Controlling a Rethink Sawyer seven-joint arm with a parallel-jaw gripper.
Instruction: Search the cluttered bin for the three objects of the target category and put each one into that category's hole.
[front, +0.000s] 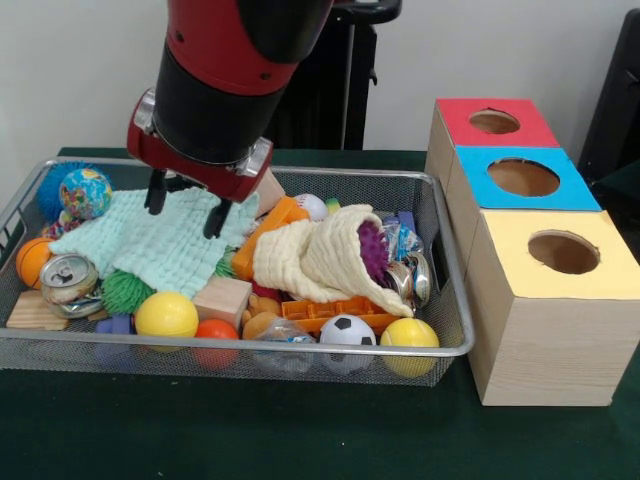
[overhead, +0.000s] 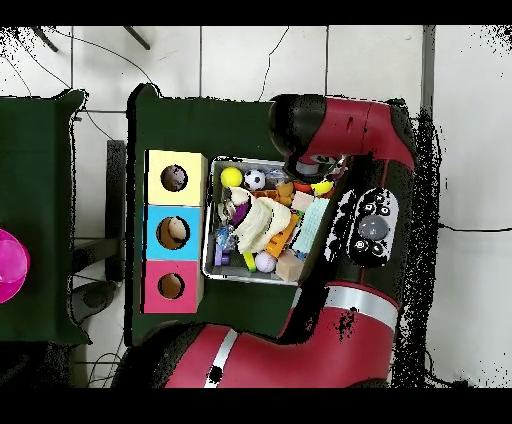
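The silver wire mesh bin (front: 442, 215) holds a heap of clutter and also shows in the overhead view (overhead: 209, 245). My gripper (front: 185, 205) hangs over its back left part, open and empty, with its fingertips (front: 215, 222) a little above a mint green cloth (front: 150, 245). To the right stand three wooden boxes with round holes: red top (front: 545, 128), blue top (front: 575, 190), yellow top (front: 610, 270). In the overhead view the arm hides the gripper.
In the bin lie a cream cloth (front: 320, 255) over a purple spiky ball (front: 372, 250), a globe ball (front: 85, 192), a can (front: 68, 280), a green spiky ball (front: 125, 292), two yellow balls (front: 166, 315), a soccer ball (front: 347, 330), a wood block (front: 222, 300) and an orange block (front: 270, 235).
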